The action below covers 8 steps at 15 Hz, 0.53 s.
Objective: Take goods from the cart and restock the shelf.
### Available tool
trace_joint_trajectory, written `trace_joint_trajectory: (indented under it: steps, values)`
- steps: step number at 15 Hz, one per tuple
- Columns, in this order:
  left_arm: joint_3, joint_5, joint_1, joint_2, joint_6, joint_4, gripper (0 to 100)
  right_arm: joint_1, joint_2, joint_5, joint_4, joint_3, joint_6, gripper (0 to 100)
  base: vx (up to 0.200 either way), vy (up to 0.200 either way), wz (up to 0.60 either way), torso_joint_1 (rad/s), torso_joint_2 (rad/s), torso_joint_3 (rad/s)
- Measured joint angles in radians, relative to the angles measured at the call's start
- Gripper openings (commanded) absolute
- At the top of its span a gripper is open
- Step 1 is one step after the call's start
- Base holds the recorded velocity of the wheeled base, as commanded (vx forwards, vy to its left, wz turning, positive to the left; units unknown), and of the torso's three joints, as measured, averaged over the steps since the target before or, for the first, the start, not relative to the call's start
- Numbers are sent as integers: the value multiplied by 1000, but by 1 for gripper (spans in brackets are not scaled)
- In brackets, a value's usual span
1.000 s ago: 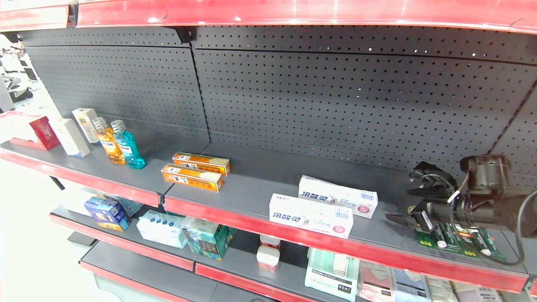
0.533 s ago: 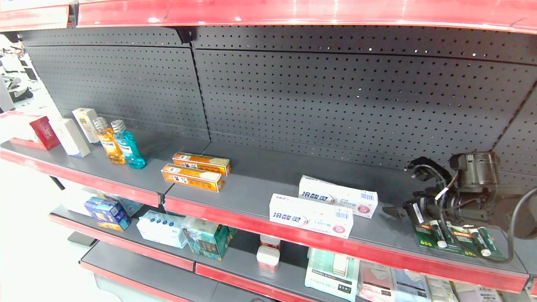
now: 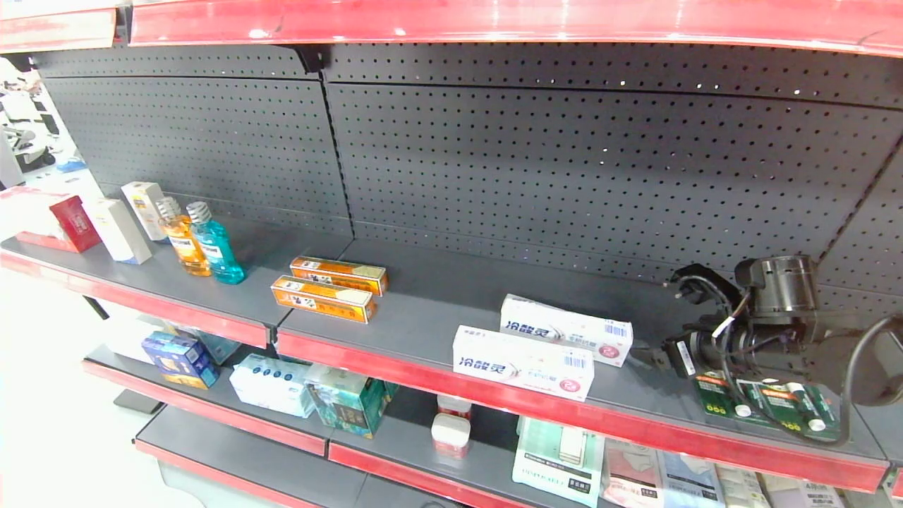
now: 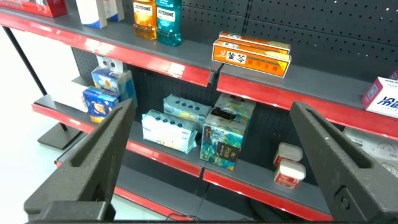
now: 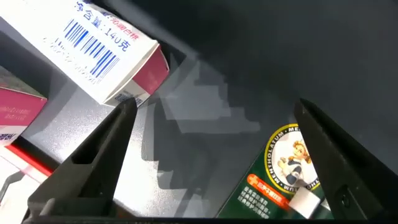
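Green blister packs (image 3: pixel 769 406) lie flat on the right end of the middle shelf (image 3: pixel 437 303), close to its red front edge, two side by side with the small tubes facing up. They rest on the board alone and nothing grips them. The right gripper (image 5: pixel 214 107) hangs low over the bare shelf between these packs and the white toothpaste boxes (image 3: pixel 568 337); its jaws stand wide apart with nothing between them. In the right wrist view, one corner of a green pack lies under one finger, and a white box corner is near the other. I judge that the packs are laid flat because such thin cards would not stand by themselves, and near the front so a customer can see them. The left gripper (image 4: pixel 211 106) is held away from the shelf, facing the lower shelves, with its jaws also wide apart and empty, probably so it does not disturb the right arm.
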Motion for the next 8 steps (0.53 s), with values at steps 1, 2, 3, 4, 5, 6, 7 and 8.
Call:
trace_joint_trajectory:
  steps: [1,2,3,4,5,6,7,8]
  values:
    - [0,0,0,0,0,0,100,0,3,0,0,-4,3,100,0,0,0,0,0,0]
    - [0,0,0,0,0,0,100,0,6,0,0,-9,5,100,0,0,0,0,0,0]
    - [0,0,0,0,0,0,100,1,11,-4,0,-14,7,100,0,0,0,0,0,0]
    - [0,0,0,0,0,0,100,1,15,-9,-1,-20,7,100,0,0,0,0,0,0]
    - [0,0,0,0,0,0,100,1,21,-10,0,-30,8,100,0,0,0,0,0,0]
    - [0,0,0,0,0,0,100,1,26,-11,-1,-37,8,100,0,0,0,0,0,0]
    - [0,0,0,0,0,0,100,5,29,-11,-1,-41,9,100,0,0,0,0,0,0]
    - [0,0,0,0,0,0,100,8,32,-11,-1,-44,12,100,0,0,0,0,0,0]
